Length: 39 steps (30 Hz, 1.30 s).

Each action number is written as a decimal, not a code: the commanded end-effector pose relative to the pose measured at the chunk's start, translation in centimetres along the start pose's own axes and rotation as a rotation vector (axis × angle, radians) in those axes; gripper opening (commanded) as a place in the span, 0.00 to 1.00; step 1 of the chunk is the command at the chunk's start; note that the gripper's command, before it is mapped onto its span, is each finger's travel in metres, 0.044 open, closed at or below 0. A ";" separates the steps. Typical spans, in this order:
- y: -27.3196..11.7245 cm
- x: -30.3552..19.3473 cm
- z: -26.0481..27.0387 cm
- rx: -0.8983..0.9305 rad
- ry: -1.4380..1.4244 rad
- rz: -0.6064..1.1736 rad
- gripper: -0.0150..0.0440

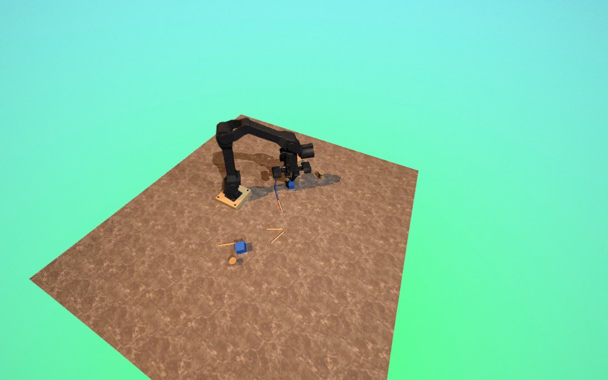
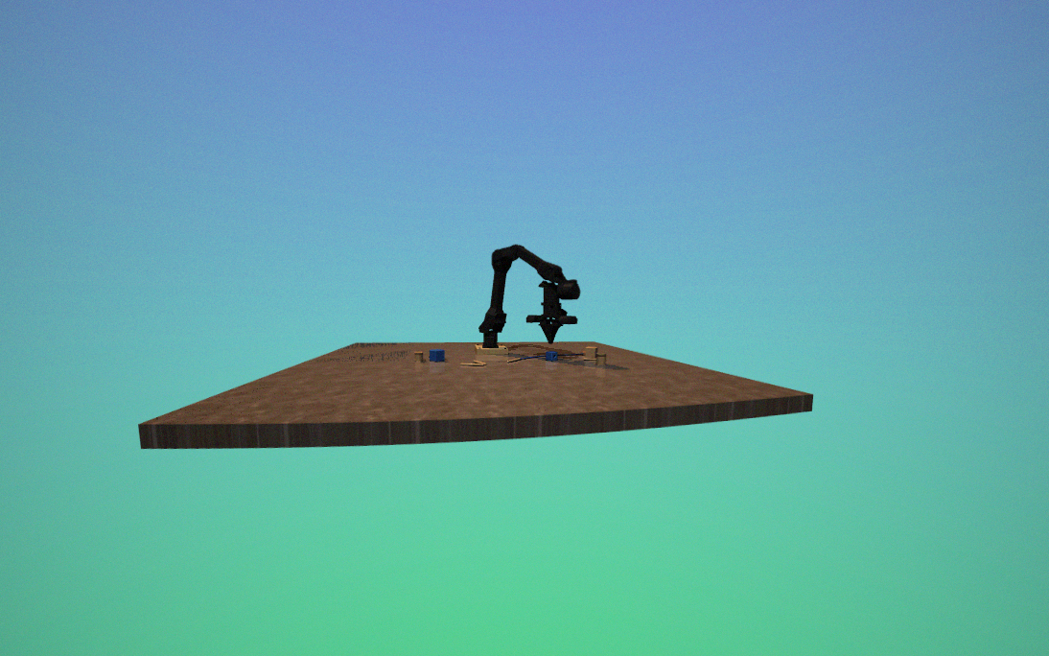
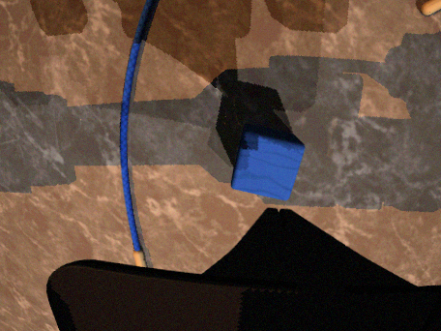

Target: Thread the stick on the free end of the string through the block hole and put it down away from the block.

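Seen from above, the arm stands on a pale base at the left part of the table. Nearer the camera, a loose stick reaches to the side of a large blue cube; whether they touch, I cannot tell. A short round wooden piece stands near that cube.

Further right, two loose sticks and form a V shape. Behind them lies the stick on the string, flat on the table. The blue string curves from it toward the arm; its far end is hidden from above.

Right of the string, the gripper points down, its fingers closed together with nothing between them, above the table near a small blue cube. Farther right come a tan block, mostly hidden from above, and a round wooden peg. I cannot make out a hole in any block.
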<state>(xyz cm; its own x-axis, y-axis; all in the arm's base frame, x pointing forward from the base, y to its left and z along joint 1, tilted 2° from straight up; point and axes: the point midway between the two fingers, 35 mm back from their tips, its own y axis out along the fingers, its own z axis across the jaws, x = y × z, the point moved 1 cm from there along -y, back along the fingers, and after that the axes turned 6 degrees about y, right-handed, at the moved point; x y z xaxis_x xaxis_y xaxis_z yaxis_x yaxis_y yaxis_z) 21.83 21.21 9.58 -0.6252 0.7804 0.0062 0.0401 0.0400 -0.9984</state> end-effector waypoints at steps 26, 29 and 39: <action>-0.2 -6.5 5.3 0.000 2.052 0.011 1.00; -0.1 -6.9 5.8 -0.001 2.239 0.012 1.00; 0.0 -8.2 7.5 -0.005 2.859 0.016 1.00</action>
<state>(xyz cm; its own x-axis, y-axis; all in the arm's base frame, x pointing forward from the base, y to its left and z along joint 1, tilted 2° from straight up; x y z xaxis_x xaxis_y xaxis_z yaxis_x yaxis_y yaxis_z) 22.50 13.55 9.97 0.9599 0.2726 0.0654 0.0579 0.0356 -0.9977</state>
